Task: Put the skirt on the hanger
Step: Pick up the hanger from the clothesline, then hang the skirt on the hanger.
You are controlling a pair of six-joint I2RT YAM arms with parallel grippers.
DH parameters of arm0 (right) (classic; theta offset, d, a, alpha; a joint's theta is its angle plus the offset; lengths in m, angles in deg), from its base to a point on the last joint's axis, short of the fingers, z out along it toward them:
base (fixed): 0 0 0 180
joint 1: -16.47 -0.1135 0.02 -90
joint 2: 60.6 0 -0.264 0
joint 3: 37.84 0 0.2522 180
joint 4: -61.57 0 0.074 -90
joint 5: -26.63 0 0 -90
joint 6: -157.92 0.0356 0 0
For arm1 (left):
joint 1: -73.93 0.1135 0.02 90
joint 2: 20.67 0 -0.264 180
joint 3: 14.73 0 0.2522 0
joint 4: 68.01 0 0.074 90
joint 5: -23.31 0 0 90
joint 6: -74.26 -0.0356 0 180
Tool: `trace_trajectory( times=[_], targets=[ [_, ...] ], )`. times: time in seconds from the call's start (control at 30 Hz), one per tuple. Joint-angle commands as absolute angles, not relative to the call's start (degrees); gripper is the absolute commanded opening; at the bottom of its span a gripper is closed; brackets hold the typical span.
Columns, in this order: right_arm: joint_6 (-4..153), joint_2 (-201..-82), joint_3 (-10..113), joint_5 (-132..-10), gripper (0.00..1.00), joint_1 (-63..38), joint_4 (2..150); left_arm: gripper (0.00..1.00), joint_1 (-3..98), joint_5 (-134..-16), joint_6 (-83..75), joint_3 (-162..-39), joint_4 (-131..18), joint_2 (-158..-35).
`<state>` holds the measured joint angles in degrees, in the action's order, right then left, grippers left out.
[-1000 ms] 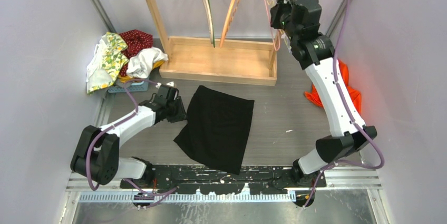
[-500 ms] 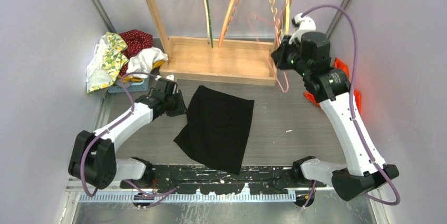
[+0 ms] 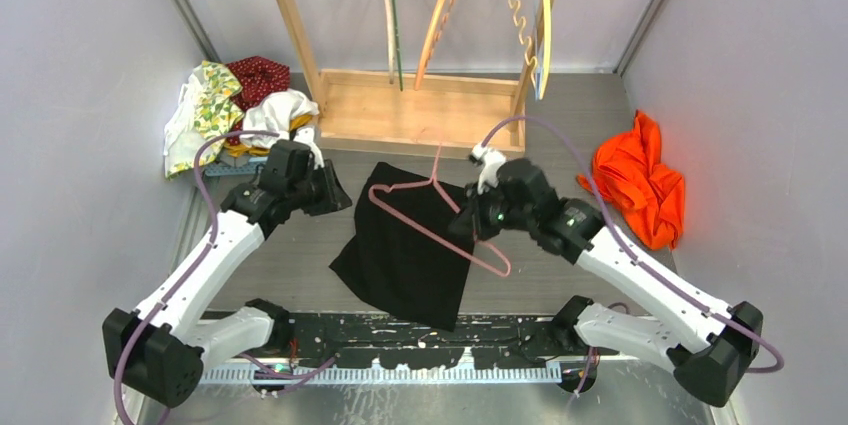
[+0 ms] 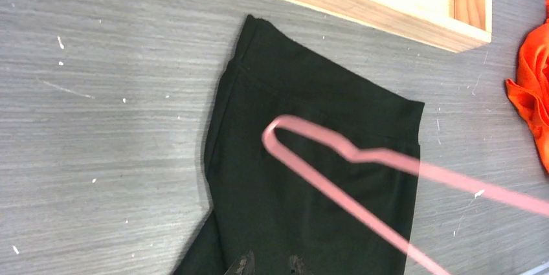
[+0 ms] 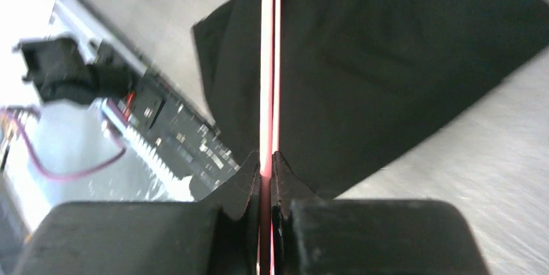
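While the skirt lies flat on the table point(image 3: 560, 245), the task stands at an early stage, by my reading. At the far edge the wooden rack point(image 3: 415, 115) carries several other hangers, and none of them bears a garment. The skirt point(image 3: 400, 270) is spread just in front of the rack base, its waistband toward the rack and its hem toward the arm bases. It is not threaded, clipped or draped on anything.

Above it slants the pink hanger point(image 3: 430, 230), its hook toward the rack and one end hanging over the cloth. Whether that end touches the fabric I cannot tell. The right gripper point(image 5: 266, 158) has its fingers pressed together on the hanger's thin wire, pinching it firmly. The left gripper point(image 4: 267, 265) sits at the skirt's left side near the waistband. Only its fingertips show at the bottom of the wrist view, slightly spread and holding nothing.

So the hanger is fetched and in hand. What remains, I judge, is lifting the waistband, working the hanger into or under it, and settling the skirt so it hangs.
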<state>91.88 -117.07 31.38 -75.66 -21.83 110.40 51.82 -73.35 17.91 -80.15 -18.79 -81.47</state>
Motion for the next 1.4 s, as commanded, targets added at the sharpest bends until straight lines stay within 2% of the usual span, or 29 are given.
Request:
trace_trajectory(
  times=[0.0, 0.13, 0.4, 0.63, 0.77, 0.93, 1.1, 1.23, 1.37],
  targets=[
    [99.0, -111.93, 22.45, -78.43, 0.01, -30.27, 92.59, 0.26, 51.56, -75.67, 16.47, -81.36, -14.14, -78.72],
    [101.17, -110.02, 12.75, -76.43, 0.01, -36.97, 81.48, 0.23, 51.24, -76.47, 17.09, -78.35, -13.84, -75.74],
    [102.19, -115.94, -0.5, -71.25, 0.01, -46.81, 58.4, 0.21, 43.52, -71.83, 19.76, -74.65, -11.93, -74.26],
    [103.16, -122.36, -9.28, -66.65, 0.01, -52.54, 41.13, 0.2, 38.31, -67.08, 22.73, -72.36, -11.54, -74.26],
    [103.79, -128.08, -9.79, -65.4, 0.01, -54.83, 35.23, 0.2, 36.97, -66.43, 24.05, -70.72, -12.22, -73.91],
    [104.45, -131.23, -10.06, -60.75, 0.01, -59.62, 33.46, 0.19, 35.63, -64.57, 24.93, -69.63, -12.06, -74.17],
    [106.81, -126.76, -13.1, -52.84, 0.01, -61.22, 36.75, 0.19, 34.19, -63.2, 25.64, -68.46, -13.18, -75.96],
    [108.94, -122.45, -14.86, -41.79, 0.01, -65.75, 42.8, 0.18, 31.52, -61.27, 27.18, -67.81, -15.0, -78.35],
    [110.2, -125.29, -15.03, -39.68, 0.01, -68.07, 42.69, 0.18, 29.91, -59.84, 28.32, -67.74, -16.07, -79.3]
  ],
)
